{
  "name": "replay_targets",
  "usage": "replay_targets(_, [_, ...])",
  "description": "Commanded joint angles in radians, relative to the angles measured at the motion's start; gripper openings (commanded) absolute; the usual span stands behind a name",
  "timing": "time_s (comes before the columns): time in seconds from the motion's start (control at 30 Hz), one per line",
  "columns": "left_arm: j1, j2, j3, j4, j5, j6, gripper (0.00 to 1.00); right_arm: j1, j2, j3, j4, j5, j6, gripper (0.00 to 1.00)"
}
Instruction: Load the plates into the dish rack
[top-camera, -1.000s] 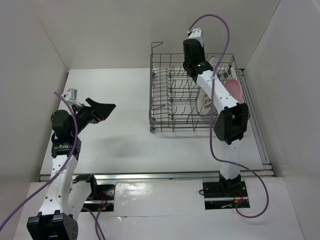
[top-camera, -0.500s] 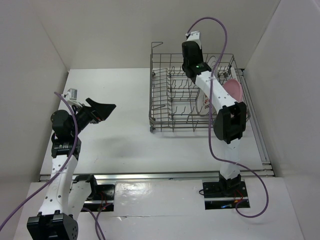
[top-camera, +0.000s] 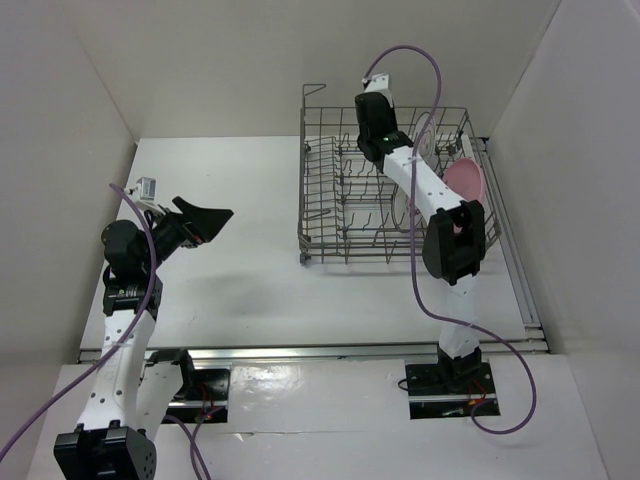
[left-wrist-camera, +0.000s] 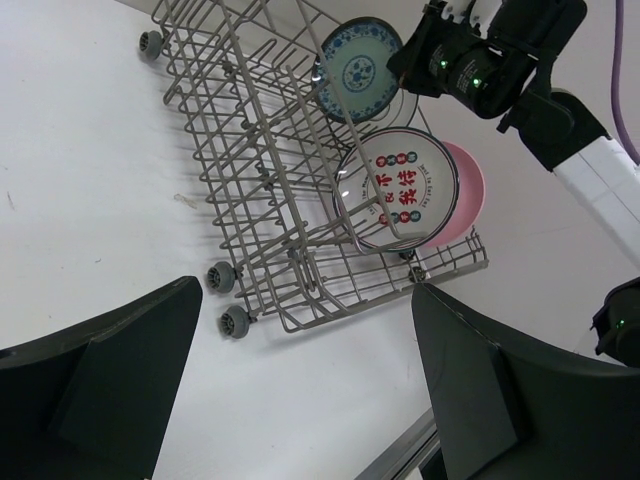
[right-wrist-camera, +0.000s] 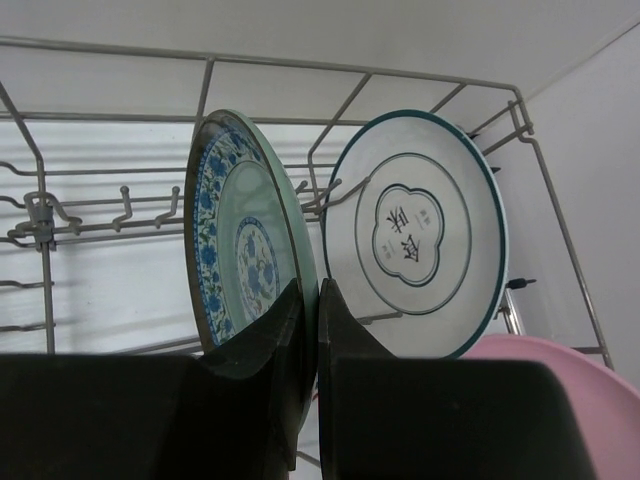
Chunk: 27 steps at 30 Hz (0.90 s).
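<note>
Rack (top-camera: 330, 205) far end: teal plate (right-wrist-camera: 240, 250) is pinched at its rim by right pincer (right-wrist-camera: 308, 330), which has been shifted slightly left. Other plates (right-wrist-camera: 415, 235) are racked. Left pincer (left-wrist-camera: 305, 295) is held spread. Only release is judged outstanding.

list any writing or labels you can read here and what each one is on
Red-patterned plate: red Chinese characters in the centre, too blurred to quote.
Dark-rimmed white plate: dark characters in the centre motif, too small to read.
Teal-green plate, pink plate, dish rack: no text visible.
</note>
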<state>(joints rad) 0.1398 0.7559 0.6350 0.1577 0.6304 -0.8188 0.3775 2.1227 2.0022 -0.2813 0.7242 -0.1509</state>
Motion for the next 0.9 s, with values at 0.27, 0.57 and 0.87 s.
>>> replay_targets(0.27, [0.006,-0.004,0.012,0.049,0.032,-0.013,1.0,0.018,0.028,0.024,0.08,0.041,-0.029,0.0])
replay_targets(0.57, [0.006,-0.004,0.012,0.049,0.032,-0.013,1.0,0.018,0.037,0.012,0.1,0.063,-0.029,0.0])
replay_targets(0.87, [0.006,-0.004,0.012,0.059,0.032,-0.013,1.0,0.018,0.068,0.044,0.088,0.063,-0.029,0.0])
